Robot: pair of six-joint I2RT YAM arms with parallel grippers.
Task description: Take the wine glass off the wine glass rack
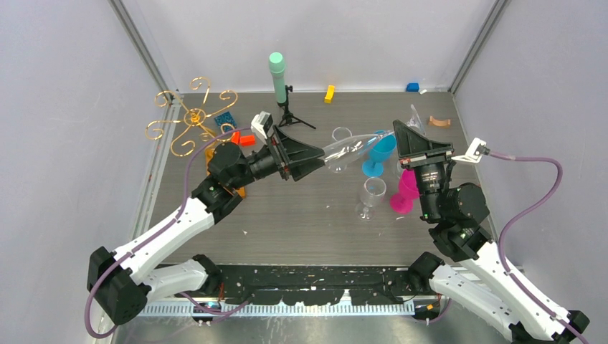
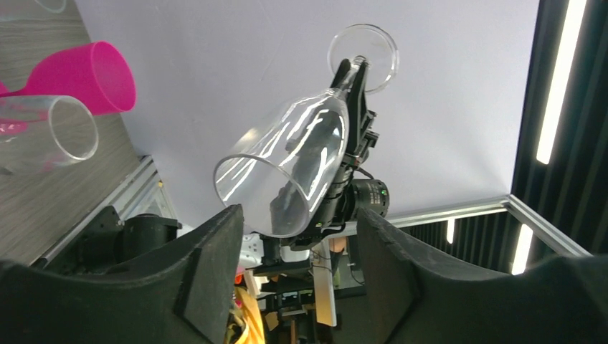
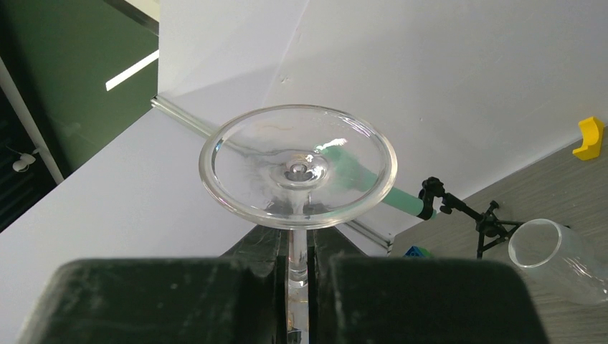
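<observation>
A clear wine glass (image 1: 345, 153) hangs on its side in mid-air between my two grippers, away from the gold wire rack (image 1: 190, 118) at the back left. My right gripper (image 1: 399, 133) is shut on its stem just under the round foot (image 3: 297, 168); it also shows in the right wrist view (image 3: 301, 265). My left gripper (image 1: 320, 162) is open, with the bowl's rim (image 2: 262, 195) just ahead of its spread fingers and no contact visible. In the left wrist view the left gripper (image 2: 297, 254) faces the bowl's mouth. The rack's orange base is mostly hidden by my left arm.
A blue glass (image 1: 378, 154), a pink glass (image 1: 405, 193) and a clear glass (image 1: 371, 195) stand below the held glass; another clear glass (image 1: 342, 134) stands behind. A black tripod with a mint cylinder (image 1: 279, 79) stands at the back. Small blocks (image 1: 329, 94) lie along the back edge.
</observation>
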